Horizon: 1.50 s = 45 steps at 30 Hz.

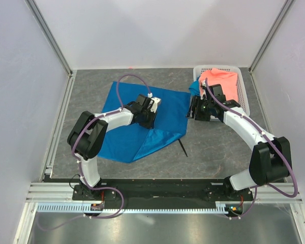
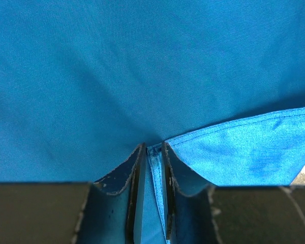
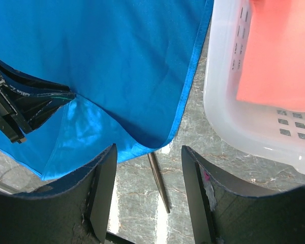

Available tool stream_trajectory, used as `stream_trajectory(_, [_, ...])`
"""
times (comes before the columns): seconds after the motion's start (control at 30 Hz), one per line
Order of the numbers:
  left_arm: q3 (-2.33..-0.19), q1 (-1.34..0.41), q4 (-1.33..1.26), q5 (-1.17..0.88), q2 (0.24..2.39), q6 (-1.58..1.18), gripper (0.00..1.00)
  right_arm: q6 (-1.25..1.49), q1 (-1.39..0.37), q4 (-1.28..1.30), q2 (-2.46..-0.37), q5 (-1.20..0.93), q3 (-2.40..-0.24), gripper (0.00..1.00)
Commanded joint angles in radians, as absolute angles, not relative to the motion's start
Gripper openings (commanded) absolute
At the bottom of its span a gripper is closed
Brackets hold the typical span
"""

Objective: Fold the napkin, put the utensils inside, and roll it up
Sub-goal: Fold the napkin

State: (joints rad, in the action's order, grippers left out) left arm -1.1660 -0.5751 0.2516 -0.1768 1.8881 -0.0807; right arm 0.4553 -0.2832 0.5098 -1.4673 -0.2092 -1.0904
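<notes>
Thin pinch!
The left tool (image 2: pixel 151 152) nips the napkin (image 2: pixel 142 66) hem and may slip; the right tool (image 3: pixel 148 157) is spread above the napkin's right edge, at three o'clock.

Napkin (image 1: pixel 117 142): bright blue plain cloth, spread mostly flat on the grey bench, left of centre. The near-right flap is folded over and shows a lighter, shinier face. Utensil (image 1: pixel 183 148): slim black pointed stick lying flat. Its far end is hidden under the napkin's near-right edge and its tip pokes out.
</notes>
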Motion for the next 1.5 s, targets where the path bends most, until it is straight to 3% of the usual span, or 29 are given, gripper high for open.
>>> stream_trajectory(0.0, [-1.141, -0.598, 0.213, -0.137, 1.861, -0.1, 0.25, 0.44, -0.276, 0.483, -1.453, -0.209, -1.08, 0.62])
stream_trajectory(0.2, [-1.131, -0.607, 0.201, -0.152, 1.83, -0.115, 0.3, 0.44, -0.275, 0.48, -1.451, -0.213, -1.072, 0.62])
stream_trajectory(0.47, [-1.106, -0.617, 0.195, -0.135, 1.815, -0.14, 0.3, 0.439, -0.273, 0.479, -1.443, -0.209, -1.066, 0.63])
stream_trajectory(0.83, [-1.071, -0.634, 0.17, -0.132, 1.792, -0.147, 0.13, 0.443, -0.273, 0.477, -1.44, -0.206, -1.063, 0.63])
stream_trajectory(0.97, [-1.071, -0.634, 0.169, -0.132, 1.77, -0.16, 0.02, 0.442, -0.272, 0.476, -1.439, -0.206, -1.06, 0.63])
stream_trajectory(1.47, [-1.055, -0.635, 0.169, -0.181, 1.706, -0.204, 0.02, 0.43, -0.267, 0.477, -1.43, -0.203, -1.048, 0.63])
